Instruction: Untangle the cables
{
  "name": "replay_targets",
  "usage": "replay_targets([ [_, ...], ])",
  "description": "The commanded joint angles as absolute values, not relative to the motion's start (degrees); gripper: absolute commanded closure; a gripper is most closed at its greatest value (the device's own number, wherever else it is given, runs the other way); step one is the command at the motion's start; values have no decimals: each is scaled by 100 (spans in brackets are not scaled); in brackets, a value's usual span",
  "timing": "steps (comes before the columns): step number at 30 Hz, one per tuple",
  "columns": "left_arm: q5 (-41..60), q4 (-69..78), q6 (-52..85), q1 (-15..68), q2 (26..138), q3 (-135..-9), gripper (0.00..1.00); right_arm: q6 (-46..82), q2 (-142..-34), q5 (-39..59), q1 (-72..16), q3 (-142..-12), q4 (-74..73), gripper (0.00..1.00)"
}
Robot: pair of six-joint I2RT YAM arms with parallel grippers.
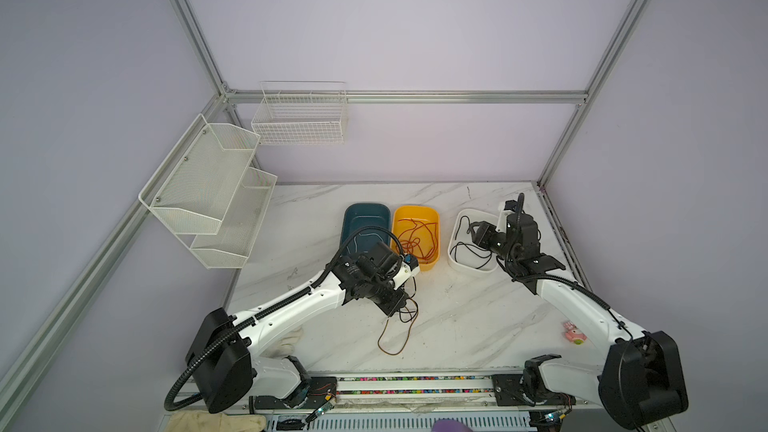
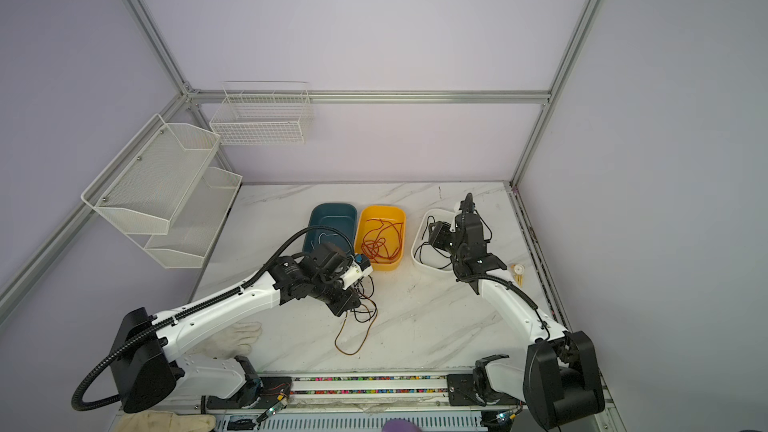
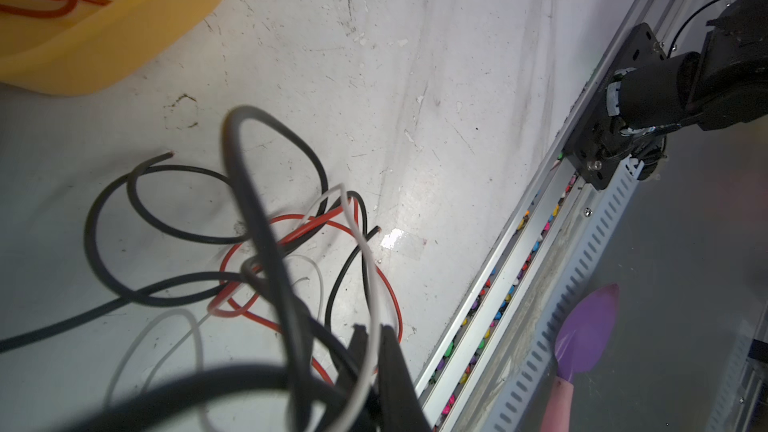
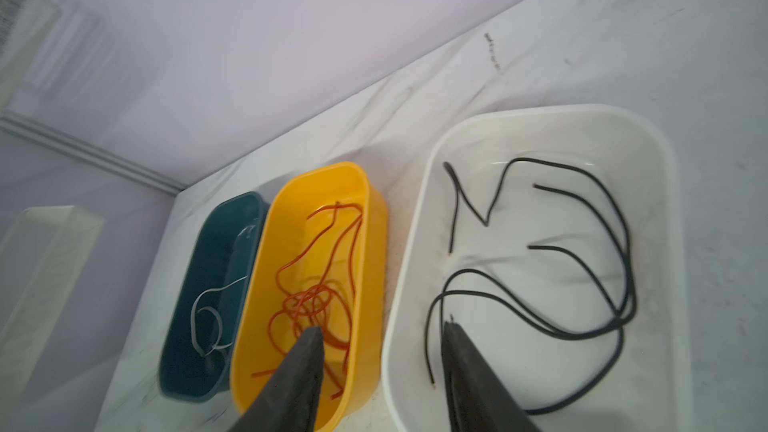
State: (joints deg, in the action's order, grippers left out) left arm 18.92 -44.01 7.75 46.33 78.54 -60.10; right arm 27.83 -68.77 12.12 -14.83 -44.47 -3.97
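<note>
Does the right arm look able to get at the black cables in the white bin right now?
Probably yes: the right gripper hangs open over the white bin, and the black cables lie loose on its floor with nothing covering them.

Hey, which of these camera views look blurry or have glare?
Left wrist view: the tangled cables nearest the lens are smeared out of focus, and a glare patch sits on the table. Right wrist view: the wire basket is blurred; the black cables in the white bin look sharper. Both top views: evenly lit.
</note>
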Motion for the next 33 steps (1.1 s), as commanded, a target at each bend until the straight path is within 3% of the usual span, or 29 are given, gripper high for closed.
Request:
replay_targets([
  [1, 2488, -4346, 655, 4674, 8014, -6315, 86, 2579, -6629, 2568, -1609, -4116, -811, 49],
  [5, 2788, -4346, 668, 4670, 8247, -6450, 72, 2465, -6226, 2812, -2187, -3686, -1172, 48],
  [13, 2591, -4404, 647, 4663, 7782, -6362, 54, 2395, -5893, 3069, -2967, -2885, -1805, 48],
  [26, 627, -4790, 912, 4568, 6340, -6002, 40, 2535, -6326, 2480, -4060, -2518, -1926, 48],
  [33, -835, -4520, 1195, 4483, 5216, -5444, 30, 2601, -7539, 1595, -4665, -3238, -1937, 48],
])
